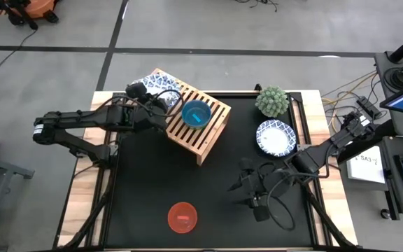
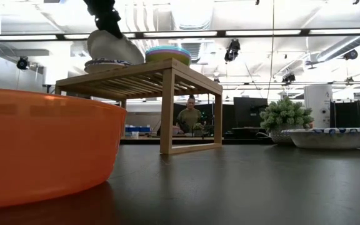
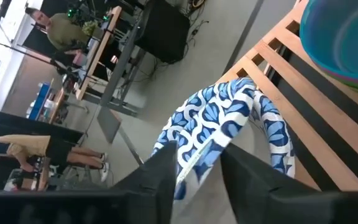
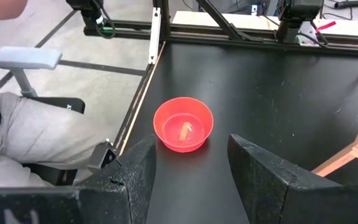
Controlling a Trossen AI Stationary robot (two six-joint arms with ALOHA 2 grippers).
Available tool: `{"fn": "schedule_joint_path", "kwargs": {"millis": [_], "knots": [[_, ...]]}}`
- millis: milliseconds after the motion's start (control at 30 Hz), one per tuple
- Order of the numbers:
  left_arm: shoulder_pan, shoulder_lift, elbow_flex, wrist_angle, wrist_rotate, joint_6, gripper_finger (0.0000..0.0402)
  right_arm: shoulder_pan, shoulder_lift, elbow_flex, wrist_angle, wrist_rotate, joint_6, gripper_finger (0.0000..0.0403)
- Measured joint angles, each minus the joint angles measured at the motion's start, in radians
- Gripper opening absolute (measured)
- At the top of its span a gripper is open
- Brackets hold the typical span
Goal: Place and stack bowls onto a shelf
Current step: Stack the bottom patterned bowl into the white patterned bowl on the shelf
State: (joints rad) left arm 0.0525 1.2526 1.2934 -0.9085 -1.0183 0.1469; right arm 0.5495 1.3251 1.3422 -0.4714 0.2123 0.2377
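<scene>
Now my left gripper [image 3: 194, 168] pinches a round white blue-patterned bowl [image 3: 229, 134] by its rim, tilted over the slatted light-brown wooden shelf [image 1: 205, 129] beside the stacked plastic bowls [image 1: 196, 114]; I judge lowering and release come next. My right gripper [image 4: 191, 171] waits, fingers wide, facing the red plastic bowl [image 4: 183, 124].

arms: dark, jointed | cables: black, looped at right arm | jaws: matte black, scuffed

Red bowl [image 1: 182, 216], blue-patterned white bowl [image 1: 276, 137], teal bowl [image 1: 196, 115]

red bowl [image 4: 183, 124] on table, open gripper [image 4: 191, 163]
</scene>
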Motion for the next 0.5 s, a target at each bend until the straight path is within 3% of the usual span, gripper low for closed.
{"fn": "schedule_joint_path", "kwargs": {"millis": [267,500], "knots": [[-0.005,-0.024,0.000,-0.006,0.030,-0.029,0.0204,0.000,0.000,0.000,0.013,-0.002,0.000,0.0185],[-0.005,-0.060,0.000,-0.009,0.125,-0.072,0.0243,0.000,0.000,0.000,0.014,-0.001,-0.003,0.0185]]}}
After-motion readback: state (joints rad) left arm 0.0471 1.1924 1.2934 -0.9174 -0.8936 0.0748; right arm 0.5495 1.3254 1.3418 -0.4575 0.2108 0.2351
